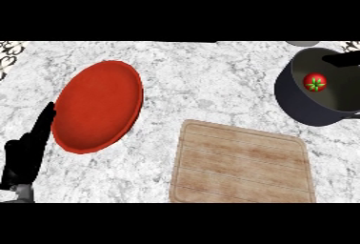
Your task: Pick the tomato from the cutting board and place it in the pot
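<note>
Left hand [25, 150], fingers straight, beside red plate [98, 106]; wooden cutting board [243, 164] bare; tomato [315, 82] inside dark pot [309, 107].

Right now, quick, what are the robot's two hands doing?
Left hand: open, fingers straight, holding nothing, beside the red plate.
Right hand: not in view.

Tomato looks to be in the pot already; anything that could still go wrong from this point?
Little remains. The pot stands at the counter's far right, partly past the view's edge, so a returning arm could nudge it with the tomato inside. The left hand rests beside the red plate; moving it could shift the plate.
</note>
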Controlling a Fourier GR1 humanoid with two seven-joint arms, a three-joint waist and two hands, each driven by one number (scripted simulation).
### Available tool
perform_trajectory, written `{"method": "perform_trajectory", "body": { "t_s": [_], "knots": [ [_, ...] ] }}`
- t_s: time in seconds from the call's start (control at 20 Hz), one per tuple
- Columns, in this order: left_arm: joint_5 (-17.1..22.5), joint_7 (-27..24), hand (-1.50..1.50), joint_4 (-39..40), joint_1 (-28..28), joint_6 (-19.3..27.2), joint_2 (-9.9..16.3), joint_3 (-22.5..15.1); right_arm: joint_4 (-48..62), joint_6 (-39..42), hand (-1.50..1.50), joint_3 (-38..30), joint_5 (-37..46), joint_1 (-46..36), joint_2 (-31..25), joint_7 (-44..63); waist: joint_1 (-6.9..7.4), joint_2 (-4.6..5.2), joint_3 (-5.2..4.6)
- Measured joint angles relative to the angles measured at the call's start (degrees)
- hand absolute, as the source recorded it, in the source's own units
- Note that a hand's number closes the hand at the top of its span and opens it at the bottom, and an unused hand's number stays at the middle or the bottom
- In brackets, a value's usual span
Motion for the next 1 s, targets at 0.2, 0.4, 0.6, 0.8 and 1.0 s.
{"method": "perform_trajectory", "body": {
  "t_s": [0.2, 0.4, 0.6, 0.8, 1.0],
  "knots": [
    [-0.57, 0.06, 0.0, -0.59, 1.21, 0.55, -0.49, -0.15, -2.97, -3.18, -1.5, -5.3, -7.0, -0.94, 0.96, -6.66, -0.43, -0.23, 0.05],
    [-0.06, 0.85, 0.0, -0.81, 0.93, 0.18, -0.03, 0.84, -5.62, -2.64, -1.5, -9.03, -13.38, -0.85, 1.9, -9.89, -1.14, -0.5, -0.03],
    [-0.59, 0.61, 0.0, 0.13, 0.65, 0.3, -0.03, 1.37, -9.52, 2.05, -1.5, -10.39, -18.48, 1.82, 1.48, -9.51, -1.79, -0.72, -0.1],
    [-0.94, 0.68, 0.0, -0.85, 1.93, 0.67, -0.62, 1.59, -18.19, 7.82, -1.5, -10.76, -23.47, 7.92, 3.01, -7.25, -2.53, -1.04, -0.13],
    [-0.74, 1.22, 0.0, -1.54, 2.45, 0.13, -0.38, 2.1, -30.18, 13.11, -1.5, -11.63, -28.52, 15.52, 4.25, -4.06, -3.12, -1.19, -0.14]
  ]
}}
